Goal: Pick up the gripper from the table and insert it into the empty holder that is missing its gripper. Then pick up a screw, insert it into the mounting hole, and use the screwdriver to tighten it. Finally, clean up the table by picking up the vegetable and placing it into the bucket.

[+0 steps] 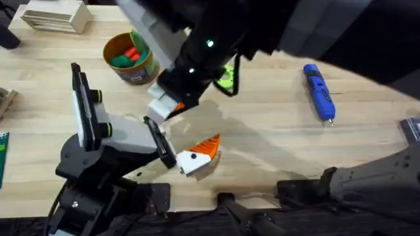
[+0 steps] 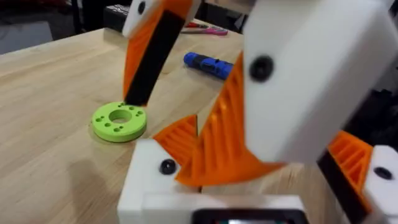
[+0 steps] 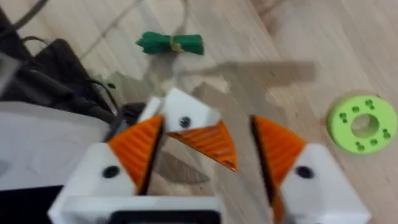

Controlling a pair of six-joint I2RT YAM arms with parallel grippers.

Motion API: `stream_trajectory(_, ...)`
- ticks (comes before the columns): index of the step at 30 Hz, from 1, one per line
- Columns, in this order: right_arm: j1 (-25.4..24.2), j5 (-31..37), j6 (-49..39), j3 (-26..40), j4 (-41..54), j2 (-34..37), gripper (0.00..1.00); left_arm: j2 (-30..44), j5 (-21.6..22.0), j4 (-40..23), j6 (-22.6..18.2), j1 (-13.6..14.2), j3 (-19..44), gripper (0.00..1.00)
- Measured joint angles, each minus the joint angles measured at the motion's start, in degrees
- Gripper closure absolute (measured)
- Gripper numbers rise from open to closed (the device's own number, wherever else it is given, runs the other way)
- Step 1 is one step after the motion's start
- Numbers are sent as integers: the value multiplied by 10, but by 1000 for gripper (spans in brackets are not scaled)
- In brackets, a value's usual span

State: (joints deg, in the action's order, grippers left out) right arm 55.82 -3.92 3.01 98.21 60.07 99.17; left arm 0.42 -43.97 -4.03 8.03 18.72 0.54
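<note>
Two grippers meeting | overhead: my right gripper [image 1: 172, 107] is hanging spread above the holder [image 1: 186, 161]; screwdriver [image 1: 319, 92] is lying on the tabletop [image 1: 275, 131] | left wrist: my left gripper [image 2: 273, 171], spread, is bracketing the orange gripper [image 2: 217, 140] | right wrist: I'm advising keeping the wedge aligned, seating slowly.

We see the right arm [image 1: 216, 39] blurred overhead, hiding most of the ring [image 1: 225, 77] beside it; bucket [image 1: 131, 59] contents red and green.

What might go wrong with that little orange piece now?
The orange gripper looks tilted against the white holder, so it may jam or slip off. The right arm hangs close over it, so a bump could knock it loose. The green ring lies nearby and could get pushed.
</note>
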Motion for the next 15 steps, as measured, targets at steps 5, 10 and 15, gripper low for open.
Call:
stream_trajectory(5,-26,-2,0,0,18,-25,95,0,0,0,-1,0,0,13)
stream_trajectory(10,-62,-2,0,-1,28,-90,94,0,0,0,-2,0,0,14)
stream_trajectory(15,-98,-5,5,-54,24,-154,94,0,0,0,-3,0,0,14)
